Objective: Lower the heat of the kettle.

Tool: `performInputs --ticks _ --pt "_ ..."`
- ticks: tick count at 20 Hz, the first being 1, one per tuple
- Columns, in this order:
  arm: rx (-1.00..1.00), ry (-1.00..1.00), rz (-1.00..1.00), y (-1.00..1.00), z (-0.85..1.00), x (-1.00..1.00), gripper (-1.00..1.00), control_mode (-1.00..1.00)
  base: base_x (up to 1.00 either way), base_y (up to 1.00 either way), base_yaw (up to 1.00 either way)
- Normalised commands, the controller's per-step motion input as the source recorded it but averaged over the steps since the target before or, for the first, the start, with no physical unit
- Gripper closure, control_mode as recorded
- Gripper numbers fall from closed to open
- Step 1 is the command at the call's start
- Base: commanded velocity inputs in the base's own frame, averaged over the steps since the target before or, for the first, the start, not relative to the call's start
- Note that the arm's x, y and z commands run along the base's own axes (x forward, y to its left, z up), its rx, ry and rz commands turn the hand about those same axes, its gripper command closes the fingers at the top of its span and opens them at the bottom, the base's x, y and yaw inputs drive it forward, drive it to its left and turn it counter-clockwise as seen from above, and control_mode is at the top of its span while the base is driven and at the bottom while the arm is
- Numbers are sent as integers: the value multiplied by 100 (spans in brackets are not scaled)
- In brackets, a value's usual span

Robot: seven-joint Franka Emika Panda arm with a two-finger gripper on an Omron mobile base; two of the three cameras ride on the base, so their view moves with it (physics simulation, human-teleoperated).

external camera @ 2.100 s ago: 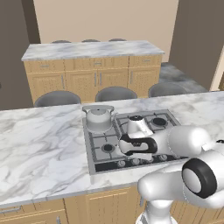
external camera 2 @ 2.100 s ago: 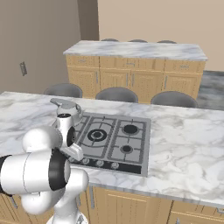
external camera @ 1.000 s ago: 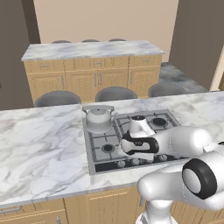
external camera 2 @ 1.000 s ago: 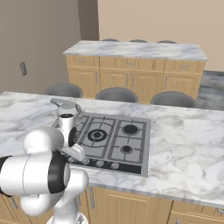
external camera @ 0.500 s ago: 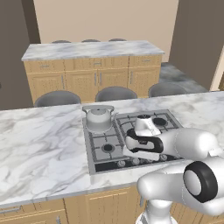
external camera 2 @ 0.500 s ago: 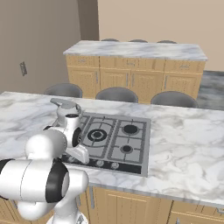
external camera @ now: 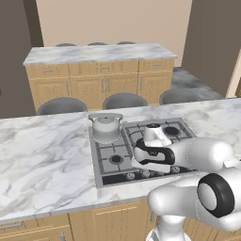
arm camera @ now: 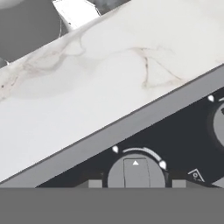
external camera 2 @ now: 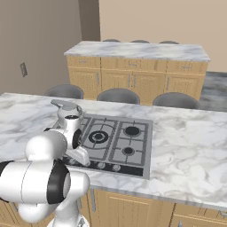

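Open around a knob (arm camera: 136, 173) at the hob's (external camera: 115, 160) front, the gripper (arm camera: 136, 183) is set. The turn appears undone; the kettle (external camera: 106, 128) sits on its burner.

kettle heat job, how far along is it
Done: the arm has reached the front row of stove knobs, and in the hand view the fingers sit either side of one grey knob, open around it. In hand: that placing of the fingers. Left: turning the knob down; no turn can be told yet. The kettle sits on the stove's back left burner.
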Motion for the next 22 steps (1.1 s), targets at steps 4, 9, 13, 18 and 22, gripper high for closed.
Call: performInputs --ticks 4,9,13,18,22 --pt "0 -5 -12 0 0 -19 100 -100 0 0 0" --pt "0 -1 -23 0 0 -26 100 -100 0 0 0" --pt "0 0 -29 0 0 -16 100 -100 0 0 0" --pt "0 0 -29 0 -3 -15 100 -100 0 0 0" --pt "0 0 -30 0 -8 -21 100 -100 0 0 0"
